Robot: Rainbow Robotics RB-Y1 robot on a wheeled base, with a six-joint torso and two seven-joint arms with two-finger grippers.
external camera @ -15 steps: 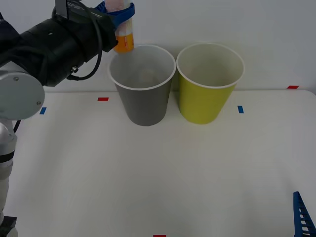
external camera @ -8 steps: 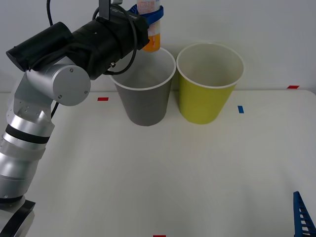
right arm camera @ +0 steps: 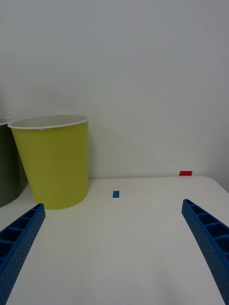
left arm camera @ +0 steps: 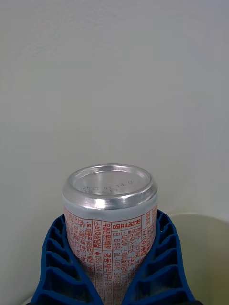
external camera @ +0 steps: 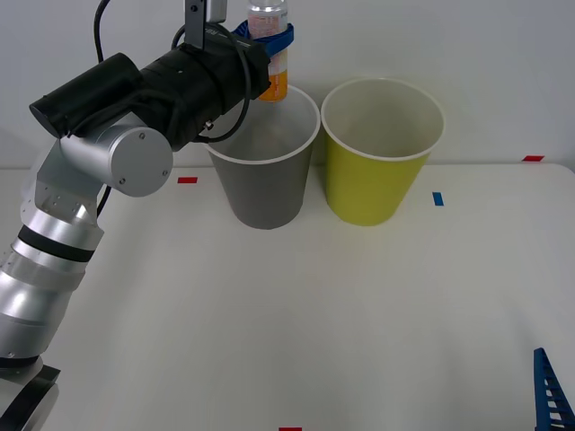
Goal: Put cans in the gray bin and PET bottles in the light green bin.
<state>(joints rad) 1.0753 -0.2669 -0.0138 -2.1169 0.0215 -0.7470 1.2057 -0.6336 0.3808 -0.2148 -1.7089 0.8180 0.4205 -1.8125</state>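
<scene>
The left gripper (external camera: 269, 38) is squeezed tight around the small slim pink-white can with an orange band and silver top (external camera: 272, 56). It holds the can up high, over the back rim of the round dark gray bin with a white rim (external camera: 263, 171), so I think it can drop straight in. The round yellow-green bin (external camera: 380, 153) stands just beside it, near the table's back edge. The right gripper (right arm camera: 114, 248) waits wide apart, well above the table's front right corner.
</scene>
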